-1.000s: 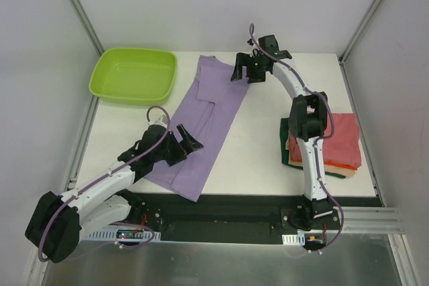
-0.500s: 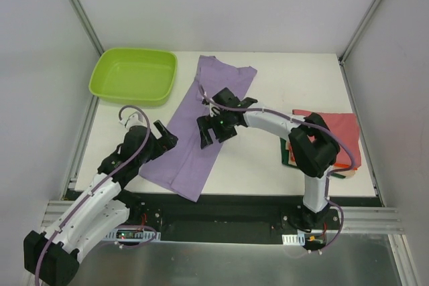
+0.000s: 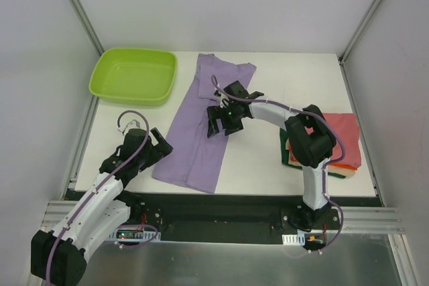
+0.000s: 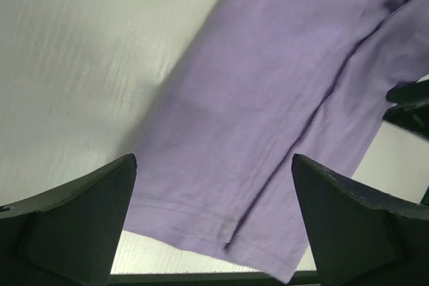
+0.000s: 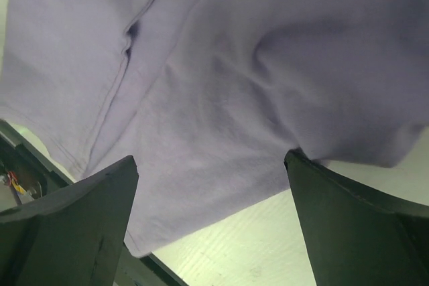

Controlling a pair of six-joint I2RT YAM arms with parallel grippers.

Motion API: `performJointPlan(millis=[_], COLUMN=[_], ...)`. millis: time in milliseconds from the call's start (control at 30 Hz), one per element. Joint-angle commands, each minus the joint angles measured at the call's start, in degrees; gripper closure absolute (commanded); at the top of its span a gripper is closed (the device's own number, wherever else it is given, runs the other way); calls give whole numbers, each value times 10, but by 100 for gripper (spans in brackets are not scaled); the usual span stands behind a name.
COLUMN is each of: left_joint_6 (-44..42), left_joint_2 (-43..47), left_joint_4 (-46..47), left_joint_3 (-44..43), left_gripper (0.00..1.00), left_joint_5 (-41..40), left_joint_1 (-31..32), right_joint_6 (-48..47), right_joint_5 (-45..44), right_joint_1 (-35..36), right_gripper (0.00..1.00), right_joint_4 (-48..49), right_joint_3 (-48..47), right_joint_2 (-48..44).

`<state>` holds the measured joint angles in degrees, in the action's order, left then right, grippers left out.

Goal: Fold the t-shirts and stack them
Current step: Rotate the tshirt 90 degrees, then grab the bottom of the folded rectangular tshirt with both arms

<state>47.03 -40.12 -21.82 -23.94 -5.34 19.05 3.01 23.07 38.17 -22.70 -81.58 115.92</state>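
The lilac t-shirt [image 3: 201, 132] lies folded lengthwise, running diagonally from the far middle of the table to its near edge. My left gripper [image 3: 158, 147] is open and empty, just left of the shirt's lower edge. In the left wrist view the hem [image 4: 221, 226] lies below the open gripper [image 4: 214, 229]. My right gripper [image 3: 219, 122] is open over the shirt's right edge at mid-length. In the right wrist view the cloth [image 5: 234, 78] lies between the open fingers, and the right fingertip [image 5: 301, 165] touches its edge. The folded red, orange and dark green shirts [image 3: 335, 138] are stacked at the right.
The lime-green tub [image 3: 134, 75] stands at the far left of the white table [image 3: 268, 159]. The right arm's forearm reaches across above the stack. The black front rail runs along the table's near edge, just below the shirt's hem.
My right gripper has come from the shirt's far right corner down to its middle. My left gripper has drawn back left off the shirt. The shirt's lower part now lies wider and further right.
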Motion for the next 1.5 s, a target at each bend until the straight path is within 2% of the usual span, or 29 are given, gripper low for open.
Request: performJointPlan(millis=[0, 67, 133, 300, 433, 500, 633, 767, 900, 1133, 1200, 1300, 1467], left_joint_6=[-11, -11, -25, -32, -12, -8, -1, 0, -1, 11, 10, 10, 7], left_joint_2=[-15, -28, -36, -43, -66, -82, -123, -166, -185, -182, -186, -187, -192], left_joint_4=[-3, -3, 9, 57, 84, 94, 124, 141, 147, 148, 148, 148, 148], left_joint_3=[-6, -7, -3, 31, 51, 54, 56, 56, 56, 71, 68, 66, 63], left_gripper=[1, 1, 1, 1, 2, 5, 18, 42, 60, 69, 79, 100, 100], left_joint_5=[34, 53, 109, 183, 212, 218, 239, 252, 263, 263, 259, 250, 258], left_joint_1=[-3, -3, -3, 14, 41, 56, 91, 102, 120, 135, 138, 140, 140], right_joint_6=[-19, -26, -40, -91, -99, -58, 42, 86, 114, 145, 146, 140, 141], right_joint_5=[-50, -37, -38, -51, -152, -210, -227, -195, -161, -119, -120, -130, -189], right_joint_1=[-62, -85, -100, -95, -70, -65, -87, -109, -115, -113, -110, -85, 29], right_gripper=[4, 4, 4, 4, 4, 4, 4, 4, 4, 4, 4, 2, 3], right_joint_4=[-10, -10, -15, -39, -48, -31, 84, 175, 153, 137, 122, 93, 13], right_joint_3=[25, 20, 14, -4, 25, 66, 207, 324, 368, 413, 419, 428, 439], right_joint_2=[26, 26, 16, -61, -191, -270, -443, -518, -547, -572, -573, -573, -552])
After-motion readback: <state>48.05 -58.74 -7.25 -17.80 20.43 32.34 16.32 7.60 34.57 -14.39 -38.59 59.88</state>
